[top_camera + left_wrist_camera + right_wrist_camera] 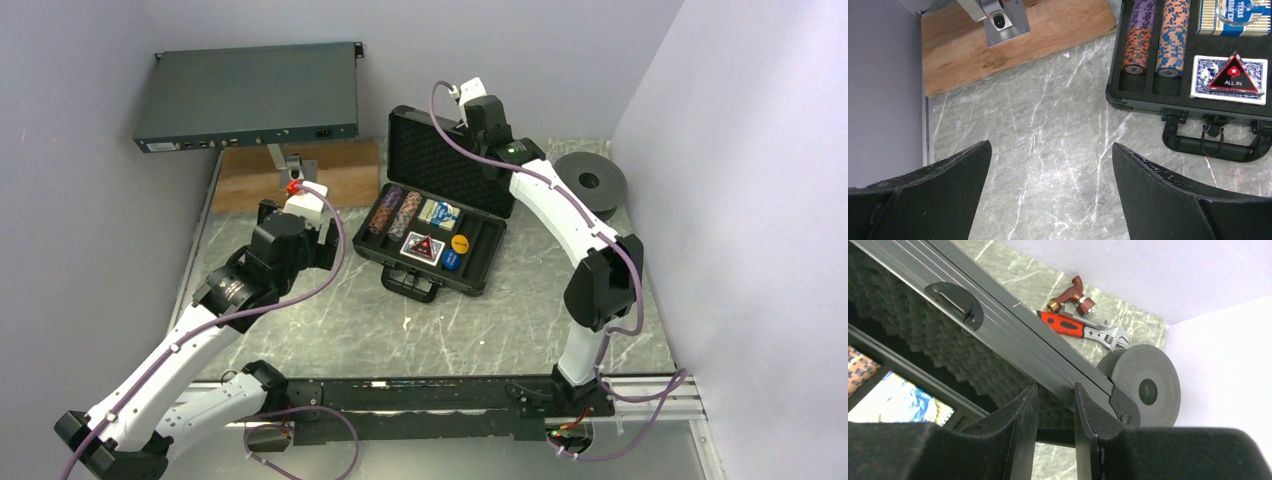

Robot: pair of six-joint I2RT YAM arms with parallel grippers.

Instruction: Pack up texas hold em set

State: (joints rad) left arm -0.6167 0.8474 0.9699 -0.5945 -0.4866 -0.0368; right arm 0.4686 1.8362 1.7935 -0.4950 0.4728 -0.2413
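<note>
- Briefcase (487, 245) sits centre frame in the top view, open, on the marble table (330, 330). Lid (425, 150) stands near upright, foam facing the arms.
- Loaded in the tray: two chip rolls (395, 212) in the left slots; one blue card deck (438, 213) behind; a second deck (1205, 75) in front with the red-triangle "ALL IN" button (1234, 75) lying on it. Orange button (460, 242) and blue button (453, 261) are just right of that deck.
- The right-hand tray slots look unfilled. No loose set pieces visible on the table, so loading looks done.
- Right gripper (1053, 410) is up at the lid's top rim, near its right corner. Jaws are drawn narrow with the rim passing between them; it reads as a pinch on the lid.
- Left gripper (1049, 147) is spread wide, holding nothing. It hovers over bare table left of the case, handle (1215, 142) at lower right of its view.
- Left to do, by my reading: swing the lid down, seat it, and perhaps fasten the latches (955, 302).
- Risk: the triangle button sits proud on the deck and may shift as the lid closes.
- Not part of the set: grey rack unit (250, 100) upper left, dark spool (592, 180) right of the case, red-handled wrench (1083, 330) and brass tap (1070, 295) behind the lid.
</note>
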